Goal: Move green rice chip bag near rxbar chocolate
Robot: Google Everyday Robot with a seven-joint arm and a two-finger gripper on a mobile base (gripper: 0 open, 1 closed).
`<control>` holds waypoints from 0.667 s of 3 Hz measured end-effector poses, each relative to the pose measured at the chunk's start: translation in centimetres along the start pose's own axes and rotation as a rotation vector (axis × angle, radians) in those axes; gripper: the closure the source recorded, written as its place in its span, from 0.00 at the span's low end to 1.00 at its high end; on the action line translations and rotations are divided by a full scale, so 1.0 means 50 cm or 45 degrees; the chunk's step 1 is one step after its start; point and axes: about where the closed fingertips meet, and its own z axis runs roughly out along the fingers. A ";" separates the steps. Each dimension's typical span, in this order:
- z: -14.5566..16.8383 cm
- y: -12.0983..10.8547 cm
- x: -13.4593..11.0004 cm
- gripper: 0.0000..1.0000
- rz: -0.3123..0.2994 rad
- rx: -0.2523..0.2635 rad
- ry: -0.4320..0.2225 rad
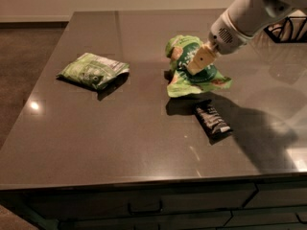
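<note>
Gripper (pixel 198 61) right of center is pinching the green rice chip bag (pixel 186 83) mid-carry, just above the rxbar chocolate (pixel 212 120), so I'd say lower and release next.

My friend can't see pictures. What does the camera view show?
The robot's gripper holds a bright green chip bag in its jaws above a dark table, close behind a small black bar. A paler green bag lies at the picture's left.
</note>
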 end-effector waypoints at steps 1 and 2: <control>-0.016 0.021 0.041 0.85 0.048 0.005 0.021; -0.030 0.019 0.077 0.62 0.123 0.037 0.052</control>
